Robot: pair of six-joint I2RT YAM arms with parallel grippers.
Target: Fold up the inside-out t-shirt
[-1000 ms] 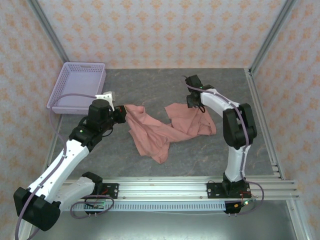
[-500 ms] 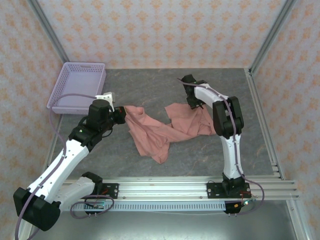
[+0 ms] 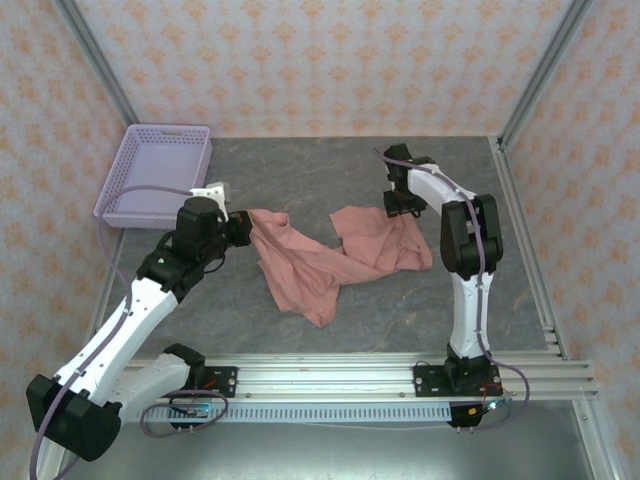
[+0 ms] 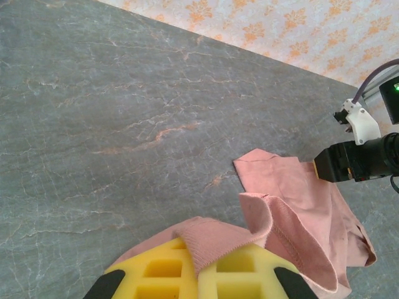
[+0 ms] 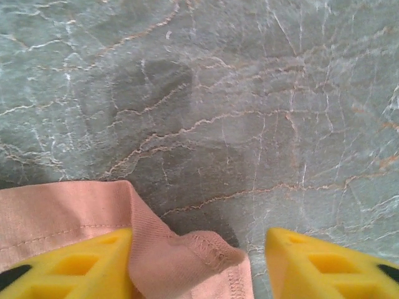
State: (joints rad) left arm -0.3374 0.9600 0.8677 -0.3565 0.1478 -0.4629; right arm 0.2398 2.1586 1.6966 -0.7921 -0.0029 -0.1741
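Grey marbled table (image 3: 330, 165) under both arms | salmon-pink inside-out t-shirt (image 3: 310, 265) crumpled mid-table, stretched between the two arms | lilac basket (image 3: 206, 158) at far-left corner, apart from the cloth | left gripper (image 4: 198, 265) pressed together, pinching the shirt's left edge | right gripper (image 5: 199, 240) spread, astride a stitched hem fold at the shirt's far-right corner

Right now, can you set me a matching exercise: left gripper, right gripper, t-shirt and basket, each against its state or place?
Things:
1. left gripper
2. right gripper
3. t-shirt
4. basket

States or places:
A. crumpled in the middle of the table
B. jaws apart around a hem corner
C. lavender, at the far left corner
D. shut on pink cloth

Pairs: 1-D, 2-B, 3-A, 4-C.
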